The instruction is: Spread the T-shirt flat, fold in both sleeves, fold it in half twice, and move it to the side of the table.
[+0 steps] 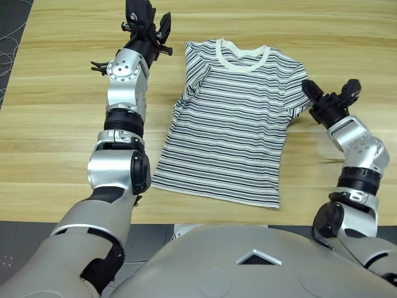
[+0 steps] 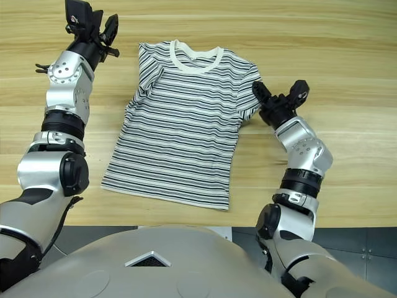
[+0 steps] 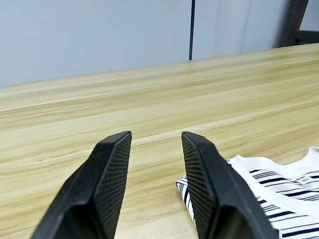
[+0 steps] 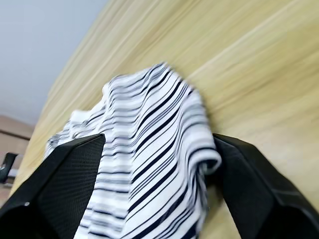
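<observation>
Lighting: bright, even light is falling from above onto the table (image 1: 347, 37). Shadows: the T-shirt (image 1: 229, 124) is casting a thin, soft shadow beside its right sleeve. Sheen: the wood is giving off a faint gloss in the left wrist view; the left gripper (image 3: 155, 135) pads (image 3: 115, 179) are catching dull grey light.

You're looking at a lab-like test room: a long wooden table (image 1: 62, 124), a plain grey wall (image 3: 99, 35), and loose cables (image 1: 9, 43) on the floor beyond the table's left edge.

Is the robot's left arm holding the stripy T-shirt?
No, the left fingers are open with bare table between them, and the T-shirt lies beside them.
</observation>
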Controlling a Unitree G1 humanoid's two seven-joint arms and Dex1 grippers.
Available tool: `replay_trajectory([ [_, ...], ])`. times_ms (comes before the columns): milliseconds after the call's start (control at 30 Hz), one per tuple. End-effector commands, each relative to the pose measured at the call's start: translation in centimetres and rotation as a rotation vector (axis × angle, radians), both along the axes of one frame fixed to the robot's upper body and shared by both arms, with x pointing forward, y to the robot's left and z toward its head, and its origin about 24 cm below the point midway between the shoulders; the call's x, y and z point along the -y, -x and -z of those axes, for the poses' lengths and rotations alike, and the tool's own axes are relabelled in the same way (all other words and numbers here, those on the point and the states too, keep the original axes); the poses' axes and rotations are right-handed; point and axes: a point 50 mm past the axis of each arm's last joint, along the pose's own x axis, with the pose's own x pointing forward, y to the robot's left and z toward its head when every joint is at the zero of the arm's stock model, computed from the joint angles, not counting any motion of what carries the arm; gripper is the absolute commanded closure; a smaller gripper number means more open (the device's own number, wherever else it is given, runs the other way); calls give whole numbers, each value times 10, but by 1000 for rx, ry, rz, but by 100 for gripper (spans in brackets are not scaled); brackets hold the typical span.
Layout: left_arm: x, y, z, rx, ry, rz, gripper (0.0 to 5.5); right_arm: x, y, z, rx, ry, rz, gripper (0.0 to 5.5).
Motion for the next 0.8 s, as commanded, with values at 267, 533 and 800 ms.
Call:
replay_trajectory([
  [267, -2, 2, -10, 54, 27, -7, 362, 0, 9, 21, -132, 127, 142, 244],
  [533, -5, 4, -13, 76, 16, -13, 362, -3, 0, 20, -86, 112, 181, 391],
  [800, -5, 3, -17, 89, 18, -18, 362, -9, -1, 19, -85, 97, 136, 537],
])
